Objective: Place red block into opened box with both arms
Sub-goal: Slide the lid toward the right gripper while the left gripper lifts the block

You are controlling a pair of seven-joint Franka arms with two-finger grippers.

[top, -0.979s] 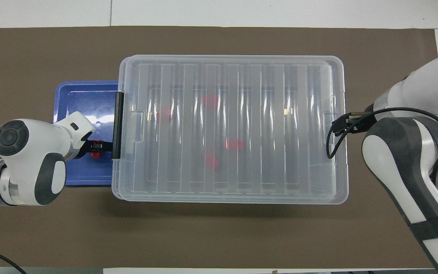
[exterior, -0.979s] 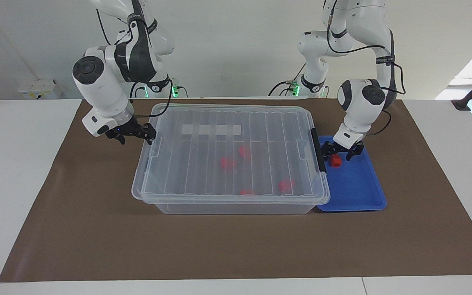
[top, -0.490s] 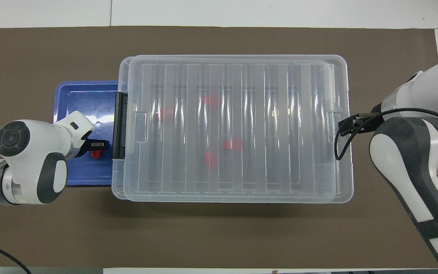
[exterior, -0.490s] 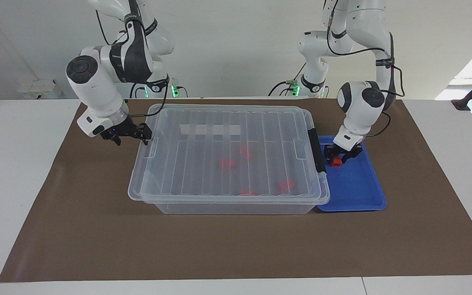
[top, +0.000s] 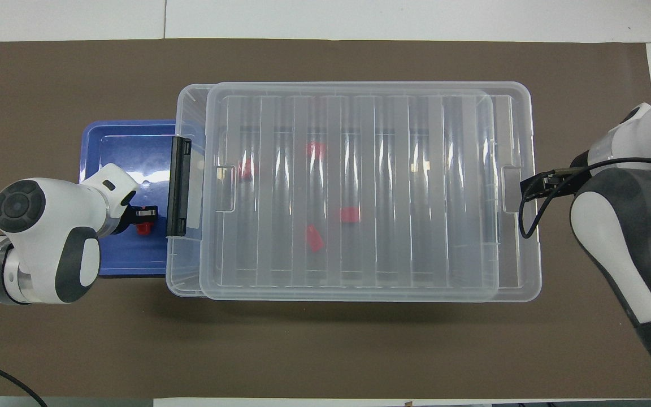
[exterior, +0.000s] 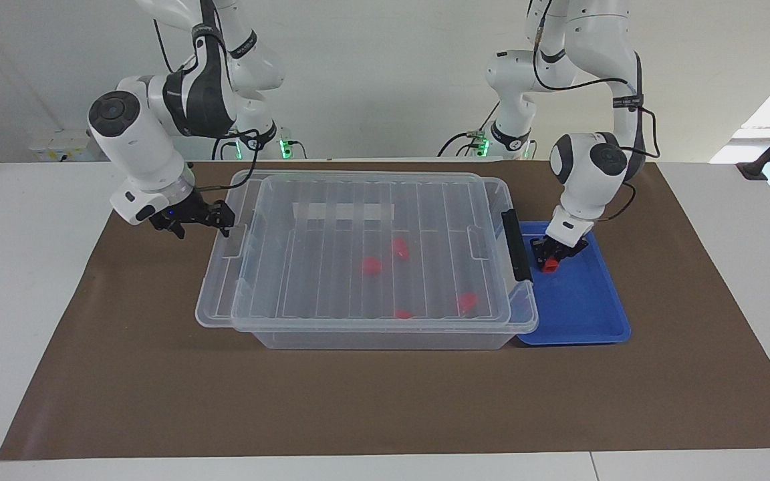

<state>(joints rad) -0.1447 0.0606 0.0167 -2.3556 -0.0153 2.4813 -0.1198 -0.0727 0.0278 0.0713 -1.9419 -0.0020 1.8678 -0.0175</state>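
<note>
Currently, facing view: left claw (exterior: 552,257) is clamped on the small red plastic block (exterior: 548,266) in the shallow blue tray (exterior: 585,314); light, rigid, slick, so grip flat faces. Overhead view: right claw (top: 537,183), jaws wide, drags the ribbed transparent lid (top: 359,186) of the clear plastic box (top: 187,282).

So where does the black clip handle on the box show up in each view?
Facing view: the black clip handle stands on the box end beside the blue tray, right of centre.
Overhead view: the same handle sits left of centre, again beside the blue tray.
Shared landmark: the blue tray, at the left arm's end of the table.
</note>
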